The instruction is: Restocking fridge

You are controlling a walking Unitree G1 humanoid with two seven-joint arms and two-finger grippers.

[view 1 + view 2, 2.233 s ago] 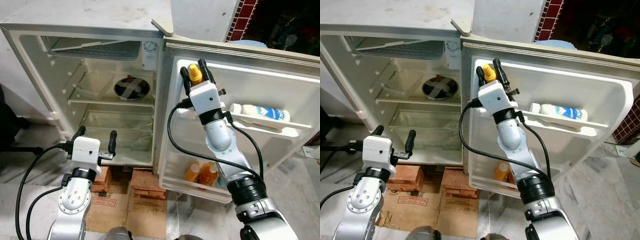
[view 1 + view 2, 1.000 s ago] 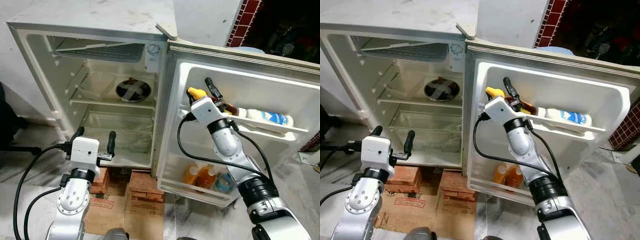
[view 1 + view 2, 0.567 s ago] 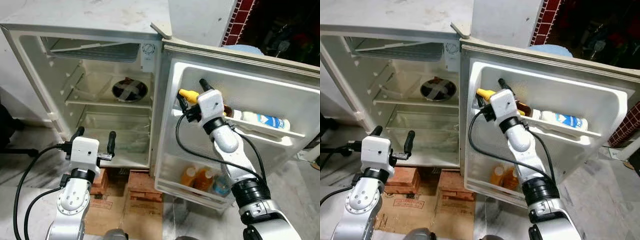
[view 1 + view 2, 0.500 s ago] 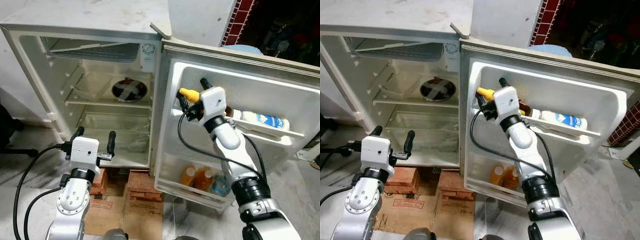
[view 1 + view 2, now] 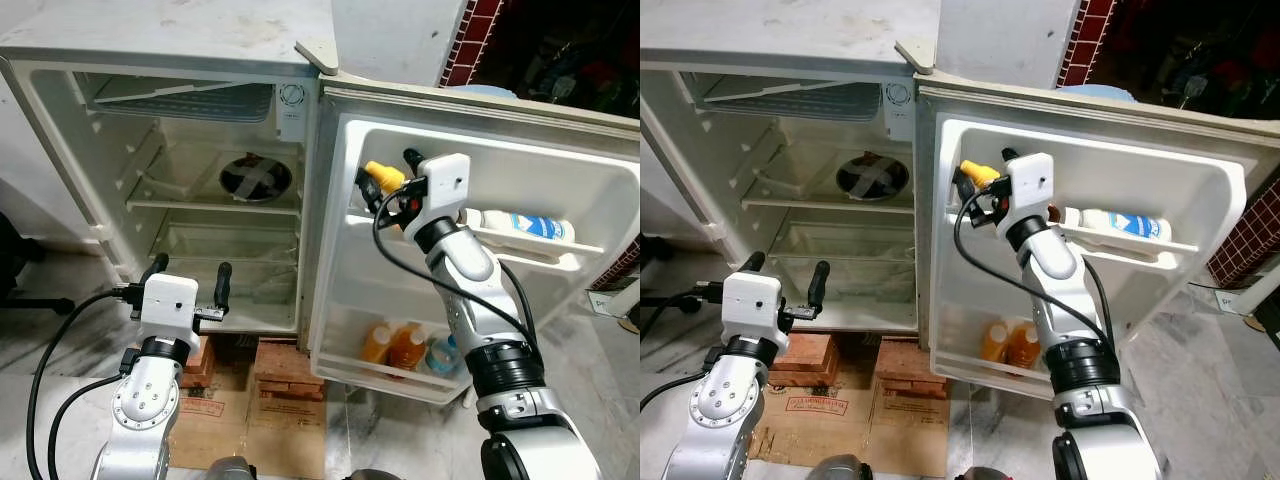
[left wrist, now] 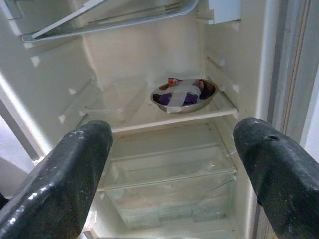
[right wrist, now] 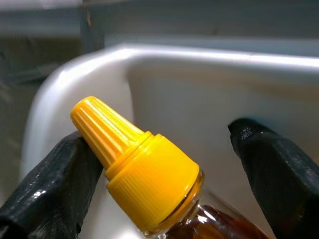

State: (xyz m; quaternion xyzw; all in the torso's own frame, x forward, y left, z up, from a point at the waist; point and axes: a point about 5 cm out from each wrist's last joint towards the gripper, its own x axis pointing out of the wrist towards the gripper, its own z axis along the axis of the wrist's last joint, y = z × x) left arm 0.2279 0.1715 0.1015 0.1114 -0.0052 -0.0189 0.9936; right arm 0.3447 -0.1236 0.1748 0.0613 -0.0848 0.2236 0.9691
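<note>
A bottle with a yellow cap [image 5: 383,177] and amber contents [image 7: 149,174] sits tilted at the near end of the open fridge door's upper shelf [image 5: 560,255], cap pointing toward the fridge body. My right gripper [image 5: 386,170] reaches in from the door side and is shut on the bottle, the cap sticking out between its fingers [image 7: 55,179]. My left gripper [image 5: 193,268] hangs open in front of the fridge's lower compartment, holding nothing. Ahead of it a steel bowl [image 6: 184,94] crossed with tape rests on the middle fridge shelf.
A white bottle with a blue label [image 5: 520,225] lies on the same door shelf. Orange drink bottles [image 5: 395,345] and a water bottle [image 5: 440,355] stand in the lower door shelf. The fridge rests on bricks [image 5: 280,362] with cardboard [image 5: 270,420] on the floor.
My right gripper has swung from pointing up to pointing sideways with the bottle, tipping it from upright to tilted, and the wrist has moved along the door shelf. The left arm has stayed put.
</note>
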